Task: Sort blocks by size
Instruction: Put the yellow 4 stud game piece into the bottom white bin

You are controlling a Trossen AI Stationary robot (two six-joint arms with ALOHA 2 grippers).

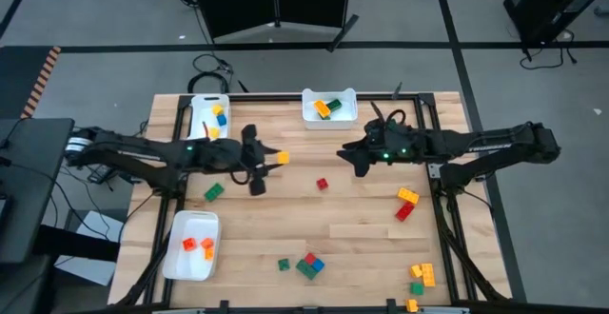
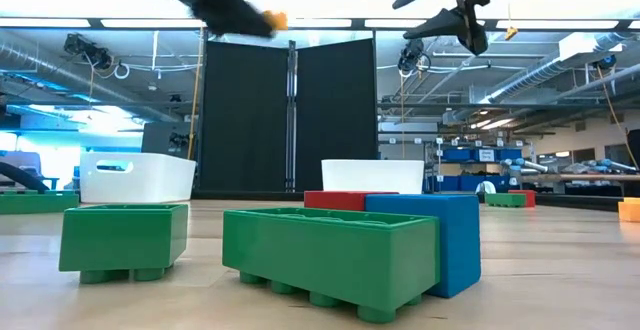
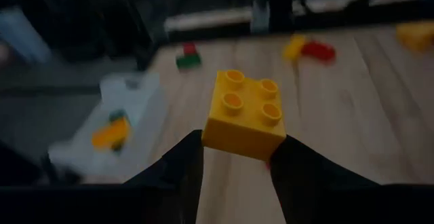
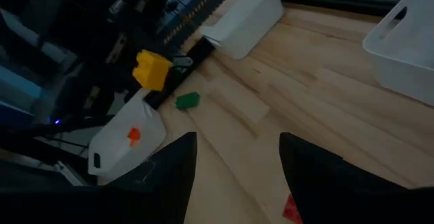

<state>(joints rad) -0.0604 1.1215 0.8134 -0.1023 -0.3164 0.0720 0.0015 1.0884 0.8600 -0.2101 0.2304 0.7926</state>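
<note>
From above, the left gripper (image 1: 272,159) hangs over the wooden table (image 1: 362,228), clamping a yellow brick (image 1: 282,158); the right gripper (image 1: 350,156) faces it, a small red brick (image 1: 323,184) lying between them. At table height, the yellow brick (image 2: 274,18) rides high, green bricks (image 2: 330,255) lie nearest. The left wrist shows fingers (image 3: 180,166) pinching the brick (image 3: 245,113). The right wrist shows empty, parted fingers (image 4: 173,163), white trays (image 4: 249,13) beyond.

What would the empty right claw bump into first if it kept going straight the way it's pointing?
Probably the table top, below the left gripper and its yellow block: it lies ahead of the down-slanted right gripper, open and empty. The table between looks bare but for a small red brick, though depth is hard to judge.
</note>
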